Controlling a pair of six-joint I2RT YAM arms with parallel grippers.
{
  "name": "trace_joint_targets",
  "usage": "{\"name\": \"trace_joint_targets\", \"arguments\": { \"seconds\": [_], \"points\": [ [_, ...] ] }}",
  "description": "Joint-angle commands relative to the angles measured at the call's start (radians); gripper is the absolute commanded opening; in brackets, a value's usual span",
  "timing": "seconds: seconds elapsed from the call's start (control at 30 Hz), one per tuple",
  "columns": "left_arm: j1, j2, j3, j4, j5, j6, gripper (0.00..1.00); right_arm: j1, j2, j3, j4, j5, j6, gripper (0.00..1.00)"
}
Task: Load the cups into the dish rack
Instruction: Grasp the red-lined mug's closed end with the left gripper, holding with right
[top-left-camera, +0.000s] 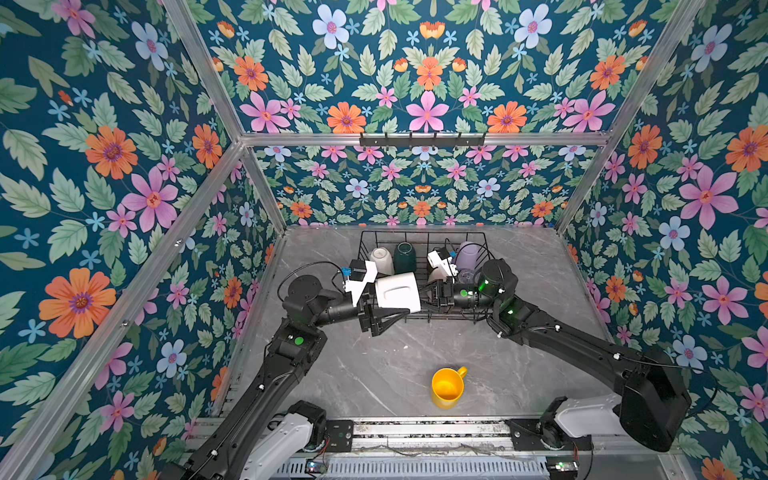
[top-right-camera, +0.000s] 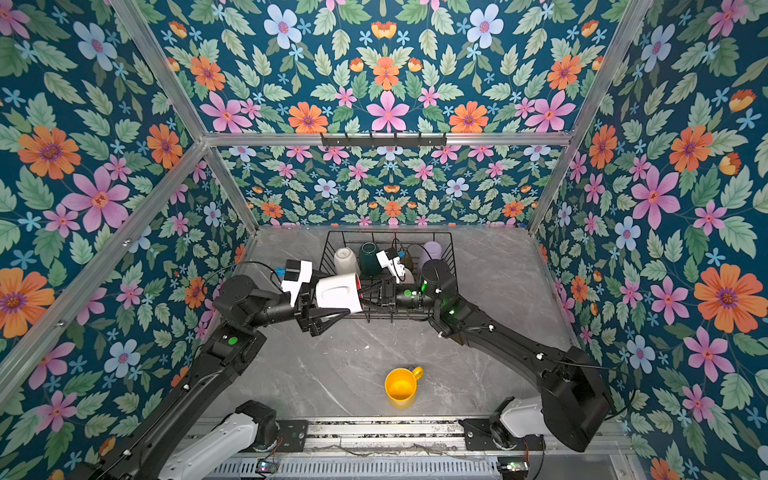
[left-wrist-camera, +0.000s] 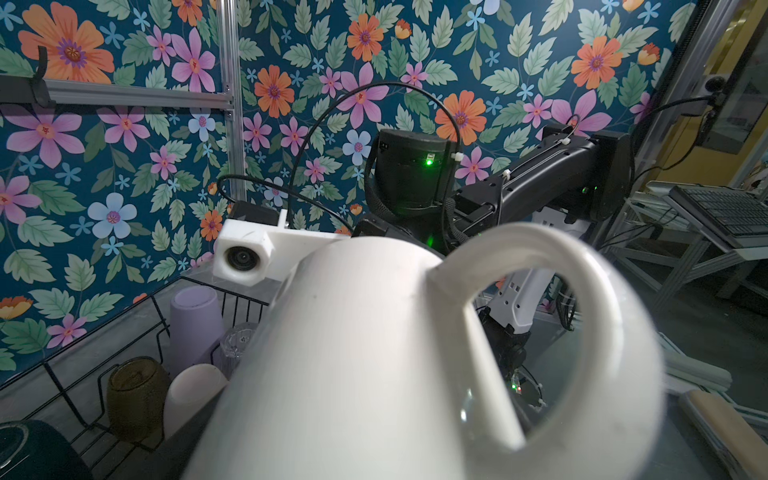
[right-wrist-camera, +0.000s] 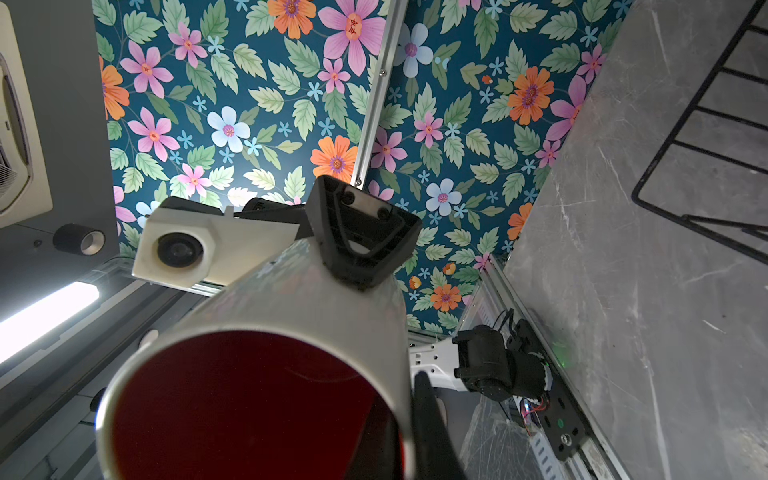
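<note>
Sideways, the red-lined white mug hangs above the near left corner of the dish rack, mouth toward my right gripper, which pinches the rim wall, one finger inside. I judge this a handover meant to turn it mouth-down like the lilac tumbler. My left gripper straddles the body, fingers wide, one pad on the wall; whether it bears weight I cannot tell. Both forearms reach level over the rack's near edge, wrists facing. The yellow mug stands well short of the rack.

I log a black hook rail on the rear aluminium bar, a grey marble tabletop and floral wallpaper.
</note>
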Motion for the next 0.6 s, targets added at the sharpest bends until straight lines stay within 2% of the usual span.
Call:
{"name": "trace_joint_targets", "arguments": {
  "seconds": [0.0,0.13,0.23,0.57],
  "points": [
    [-0.003,-0.002,0.003,0.027,0.011,0.005,0.43,0.007,-0.003,0.018,0.058,-0.011,0.009,0.00],
    [-0.004,-0.008,0.003,0.027,-0.013,0.004,0.13,0.008,-0.011,0.028,0.015,-0.002,-0.020,0.00],
    [-0.003,-0.018,0.006,0.022,-0.036,0.011,0.01,0.007,-0.010,0.031,0.006,-0.002,-0.024,0.00],
    [-0.003,-0.028,0.018,-0.007,-0.052,0.037,0.00,0.008,-0.011,0.035,-0.004,-0.001,-0.034,0.05]
  ]
}}
